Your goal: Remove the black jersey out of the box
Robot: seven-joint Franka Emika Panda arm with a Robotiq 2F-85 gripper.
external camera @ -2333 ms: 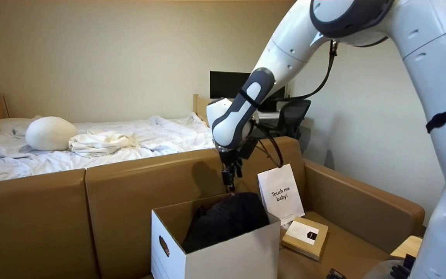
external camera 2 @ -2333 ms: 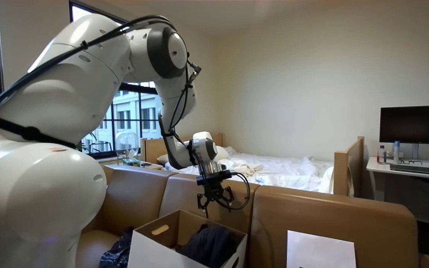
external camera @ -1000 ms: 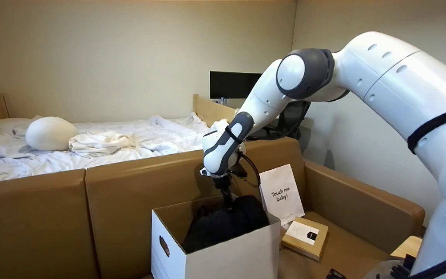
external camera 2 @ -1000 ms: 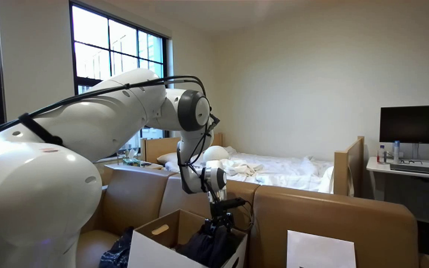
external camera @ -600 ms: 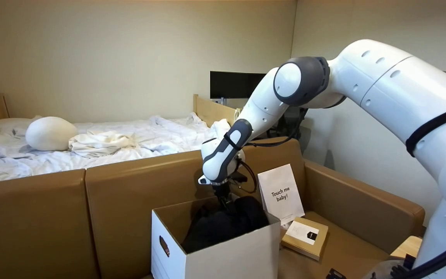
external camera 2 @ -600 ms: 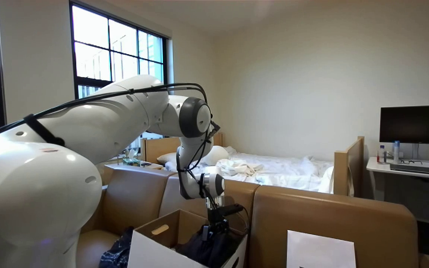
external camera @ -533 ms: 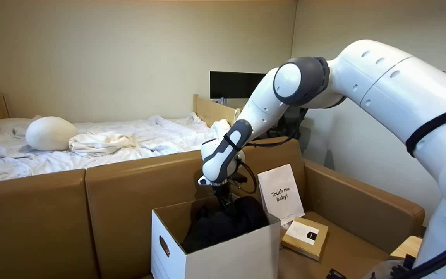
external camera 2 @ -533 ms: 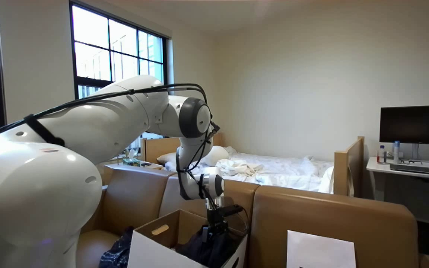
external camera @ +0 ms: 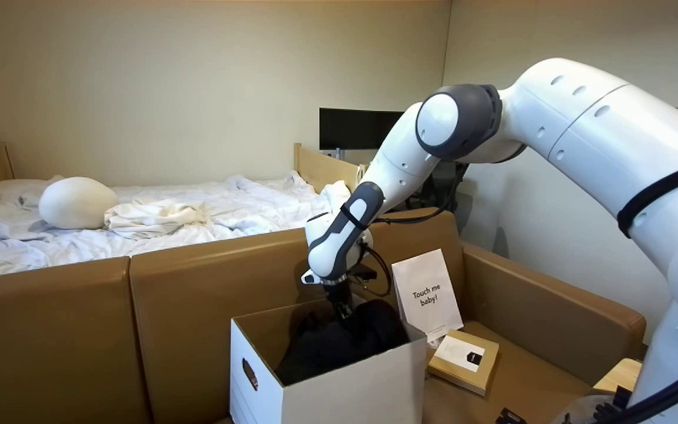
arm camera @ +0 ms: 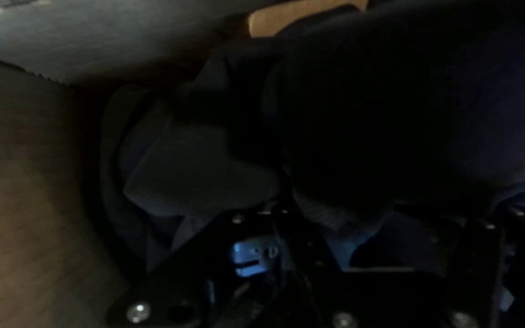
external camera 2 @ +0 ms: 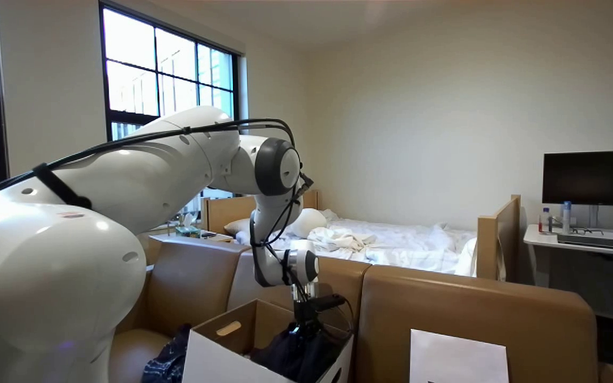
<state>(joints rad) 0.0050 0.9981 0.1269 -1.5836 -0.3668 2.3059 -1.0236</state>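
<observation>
The black jersey (external camera: 315, 356) lies bunched inside the white box (external camera: 354, 386), filling most of its opening. In both exterior views my gripper (external camera: 348, 318) points down into the box and presses into the top of the cloth. The wrist view is very dark. There the jersey (arm camera: 203, 168) spreads ahead of the gripper (arm camera: 381, 232), and folds of it rise between the two finger linkages, which stand apart. The fingertips are sunk in the fabric and hidden, so whether they pinch it does not show.
The box's brown inner wall (arm camera: 25, 182) is close beside the gripper. Brown couch backs (external camera: 227, 277) stand behind. A white sign (external camera: 427, 294) and a small carton (external camera: 464, 361) are right of the box. Dark patterned cloth (external camera 2: 167, 359) lies beside it.
Since the earliest frames the arm has come down from above the box into the jersey. Over the last half second it barely moves, while the fingers draw closer together.
</observation>
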